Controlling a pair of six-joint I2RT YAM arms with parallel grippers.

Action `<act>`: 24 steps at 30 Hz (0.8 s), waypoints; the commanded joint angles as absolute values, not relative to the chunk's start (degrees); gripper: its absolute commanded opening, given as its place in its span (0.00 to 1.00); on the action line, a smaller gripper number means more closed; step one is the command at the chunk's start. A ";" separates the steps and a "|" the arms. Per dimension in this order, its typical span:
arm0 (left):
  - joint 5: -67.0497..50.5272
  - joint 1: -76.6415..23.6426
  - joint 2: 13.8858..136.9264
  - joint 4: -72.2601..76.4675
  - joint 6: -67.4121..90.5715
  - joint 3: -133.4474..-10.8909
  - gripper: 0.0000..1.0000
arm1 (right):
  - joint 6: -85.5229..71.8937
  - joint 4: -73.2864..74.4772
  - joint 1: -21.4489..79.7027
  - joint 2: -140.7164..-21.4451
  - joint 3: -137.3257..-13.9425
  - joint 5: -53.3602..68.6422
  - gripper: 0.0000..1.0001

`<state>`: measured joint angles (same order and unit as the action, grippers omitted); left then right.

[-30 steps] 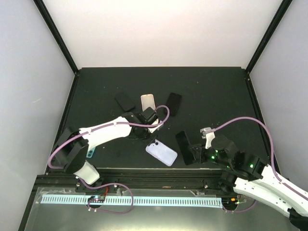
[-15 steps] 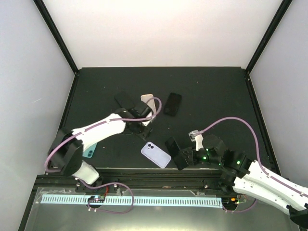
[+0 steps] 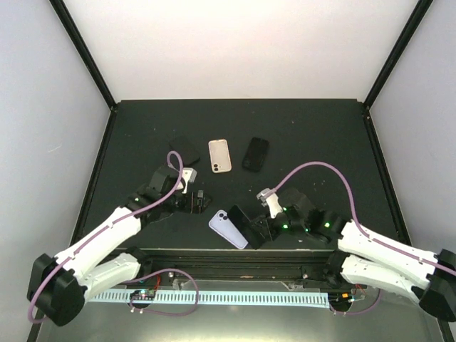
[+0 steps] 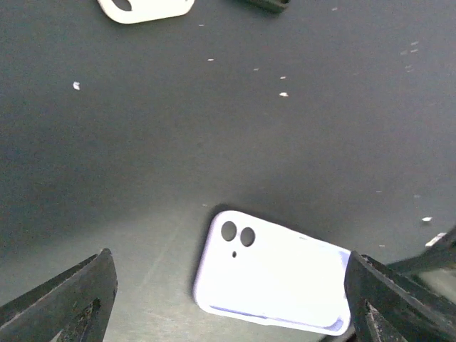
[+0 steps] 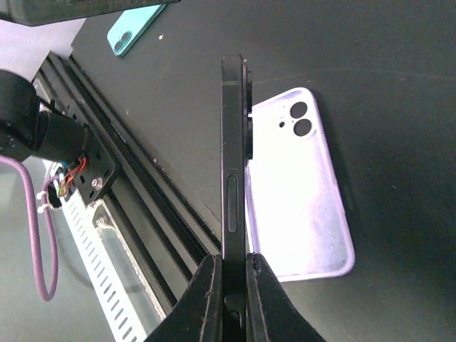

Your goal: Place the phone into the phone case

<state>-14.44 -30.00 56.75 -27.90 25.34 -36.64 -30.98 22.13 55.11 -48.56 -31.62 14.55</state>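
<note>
**Phone on edge above the case: alignment risk at seating**

- Right gripper (image 5: 234, 260) is clamped on the black phone (image 5: 233, 142), held on its long edge with the side button facing the wrist camera. The grip is near the middle of that edge, so the body sticks out on both sides.
- The lilac case (image 5: 303, 206) lies flat on the table (image 3: 313, 135) near the front rail. It looks open side up, with the camera cut-outs at the far end. I can't tell whether the phone's lower edge and the case's long rim touch.
- Left gripper (image 4: 228, 256) has its fingers spread wide with nothing between them. It hovers above the case's camera end and isn't bracing it.

Risks, as I judge them:
1. The case is unrestrained. Pushing the phone edge into the rim will likely slide or spin it towards the rail rather than seat the phone.
2. A grip near the middle of one long edge means the phone can pivot in the pads when tipped flat.
3. Camera orientation is hard to confirm edge-on. If the bump ends up opposite the cut-outs, the phone won't seat.
4. Releasing early leaves the phone lying across the rim, half in.
5. Decoys are nearby: a teal case (image 5: 135, 30), a cream case (image 3: 219, 155) and a dark handset (image 3: 256, 154). All are well apart from the work area, so that risk is low.
</note>
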 commanded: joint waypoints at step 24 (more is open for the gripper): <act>-30.11 -30.65 45.39 4.41 48.25 -8.33 0.67 | -17.52 4.95 44.37 -80.95 -40.08 38.09 0.01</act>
<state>-28.84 -30.15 44.88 -1.45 45.74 -9.82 -19.35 10.24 46.04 -79.70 -38.50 33.63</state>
